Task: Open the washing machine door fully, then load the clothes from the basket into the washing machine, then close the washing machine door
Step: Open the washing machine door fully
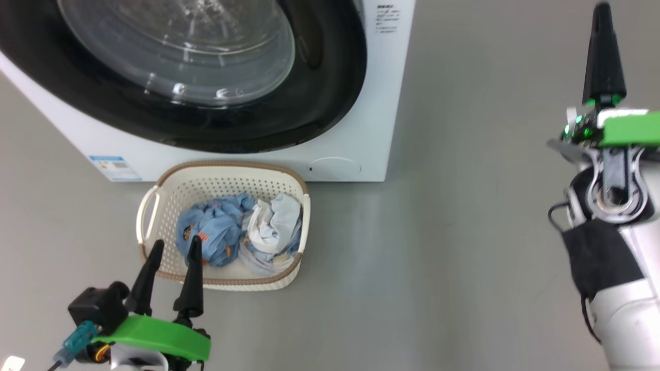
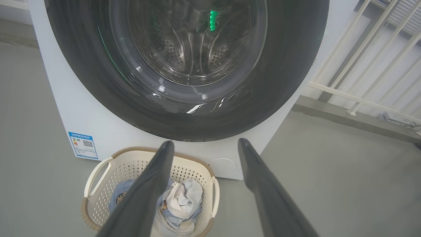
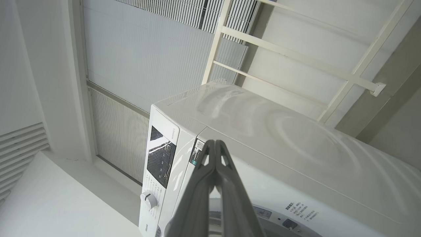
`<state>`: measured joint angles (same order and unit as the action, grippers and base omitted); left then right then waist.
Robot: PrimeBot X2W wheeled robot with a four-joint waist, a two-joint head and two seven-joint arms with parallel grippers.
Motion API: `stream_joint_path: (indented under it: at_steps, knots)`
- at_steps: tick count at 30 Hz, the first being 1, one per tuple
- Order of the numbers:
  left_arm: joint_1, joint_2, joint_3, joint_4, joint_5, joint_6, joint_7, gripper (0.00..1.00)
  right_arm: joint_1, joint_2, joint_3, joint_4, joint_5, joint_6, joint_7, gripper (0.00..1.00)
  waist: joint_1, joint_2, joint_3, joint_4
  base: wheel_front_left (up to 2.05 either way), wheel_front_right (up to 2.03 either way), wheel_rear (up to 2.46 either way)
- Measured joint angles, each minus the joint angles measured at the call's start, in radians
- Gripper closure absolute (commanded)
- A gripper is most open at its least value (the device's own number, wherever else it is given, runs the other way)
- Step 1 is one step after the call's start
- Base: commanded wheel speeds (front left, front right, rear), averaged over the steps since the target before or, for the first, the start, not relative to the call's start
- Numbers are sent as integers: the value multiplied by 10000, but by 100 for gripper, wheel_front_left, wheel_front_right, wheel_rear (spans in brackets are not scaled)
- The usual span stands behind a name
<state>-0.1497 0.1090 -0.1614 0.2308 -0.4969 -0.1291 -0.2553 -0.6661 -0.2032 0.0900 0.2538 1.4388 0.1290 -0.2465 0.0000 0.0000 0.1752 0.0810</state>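
The washing machine door, a wide glossy black ring around a bulging clear glass window, is seen at the top left of the head view, lying shut against the white front of the washing machine. Through the glass, in the left wrist view, the perforated steel drum can be made out. Low on the machine's front, a small blue label is fixed at the left and a round white cap at the right. The basket, cream with perforated walls and a brown woven-look rim, is set on the grey floor just in front of the machine, between the label and the cap. The clothes are heaped inside it: a blue garment with small orange-brown prints at the left, touched at the right by a white and pale blue-grey garment. The left gripper is seen at the lower left, its fingertips overlapping the basket's near edge in that view; its two dark fingers are spread wide, with nothing between them. The right gripper is raised at the far right, well apart from basket and door, its fingers pressed together with nothing held. In the right wrist view, the machine's top and a control panel with a white knob are shown beyond the closed fingers.
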Motion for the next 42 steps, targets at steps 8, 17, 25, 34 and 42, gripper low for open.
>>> stream_joint_path:
  at_steps: [8, 17, 25, 34, 42]
  knots:
    - [-460, -134, -265, -6, -36, 0, 0, 0, -1360, -401, -13, 552, 1864, 0, 2088, 100, 0, 0, 473, 454, 0, 0, 0]
    - [-1025, -297, -529, -44, -184, 0, 0, 0, -2750, -863, 537, 2203, 2061, 0, 4792, 100, 0, 0, 1183, 948, 0, 0, 0]
    - [-1430, -405, -702, -44, -276, 0, 0, 0, -3934, -863, 982, 3317, 2080, 0, 6690, 100, 0, 0, 1865, 1306, 0, 0, 0]
    - [-1858, -531, -928, -107, -301, 0, 0, 0, -5037, -886, 918, 4021, 2069, 0, 7390, 100, 0, 0, 2451, 1608, 0, 0, 0]
    - [-2100, -604, -1018, -169, -370, 0, 0, 0, -5855, -911, 999, 4575, 1877, 0, 7822, 100, 0, 0, 2952, 1847, 0, 0, 0]
